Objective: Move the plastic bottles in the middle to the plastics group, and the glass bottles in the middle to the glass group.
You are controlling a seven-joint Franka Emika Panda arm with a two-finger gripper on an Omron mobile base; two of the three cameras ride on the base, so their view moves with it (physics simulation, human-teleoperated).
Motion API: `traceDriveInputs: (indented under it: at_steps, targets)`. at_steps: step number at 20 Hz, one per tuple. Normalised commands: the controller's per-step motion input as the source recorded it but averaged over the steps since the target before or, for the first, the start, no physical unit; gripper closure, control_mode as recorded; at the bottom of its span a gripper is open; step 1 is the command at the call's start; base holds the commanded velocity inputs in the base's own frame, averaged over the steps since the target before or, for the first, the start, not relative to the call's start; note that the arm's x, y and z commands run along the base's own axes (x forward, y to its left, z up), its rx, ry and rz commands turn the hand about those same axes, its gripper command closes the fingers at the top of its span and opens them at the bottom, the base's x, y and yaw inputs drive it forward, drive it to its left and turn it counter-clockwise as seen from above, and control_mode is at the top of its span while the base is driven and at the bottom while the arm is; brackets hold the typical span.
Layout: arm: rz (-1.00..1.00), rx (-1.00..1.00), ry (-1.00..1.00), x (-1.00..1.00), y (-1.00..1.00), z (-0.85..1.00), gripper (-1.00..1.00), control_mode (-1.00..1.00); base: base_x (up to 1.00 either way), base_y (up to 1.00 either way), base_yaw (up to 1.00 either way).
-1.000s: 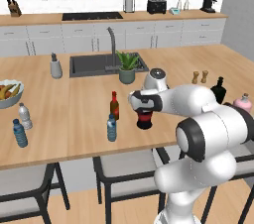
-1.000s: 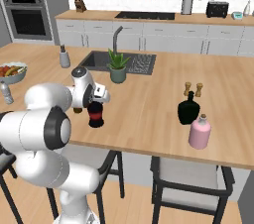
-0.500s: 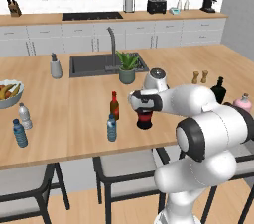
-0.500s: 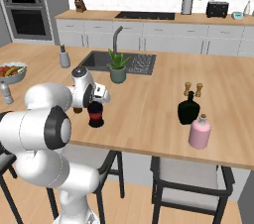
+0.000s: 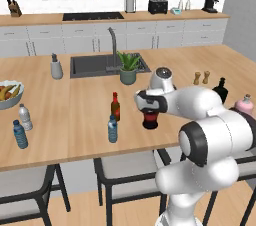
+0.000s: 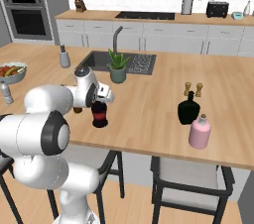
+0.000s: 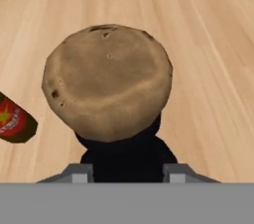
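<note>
The wooden island counter (image 5: 75,120) carries the tall black bottle with a red label (image 5: 150,118) near its front edge, right of the brown bottle (image 5: 115,106) and blue water bottle (image 5: 113,129). The gripper (image 7: 127,171) is around the black bottle's neck, under its cork (image 7: 107,82). Whether the fingers already press on it, I cannot tell.

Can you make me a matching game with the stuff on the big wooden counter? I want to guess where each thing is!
Things:
1. pink bottle
2. potted plant
3. fruit bowl
4. tall black bottle with a red label

Places:
A. right under the gripper
B. next to the white-capped water bottle
C. at the edge of the sink
D. beside the squat black bottle

Right pairs: 1-D, 2-C, 3-B, 4-A
</note>
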Motion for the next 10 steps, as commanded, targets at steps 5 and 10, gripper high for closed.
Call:
traceDriveInputs:
  at_steps: [5,10]
  targets:
    - [-0.15,0.04,0.0,-0.01,-0.99,0.22,1.0,-1.0,0.0,0.0,0.0]
    - [-0.14,0.05,0.0,0.0,-1.0,0.12,1.0,-1.0,0.0,0.0,0.0]
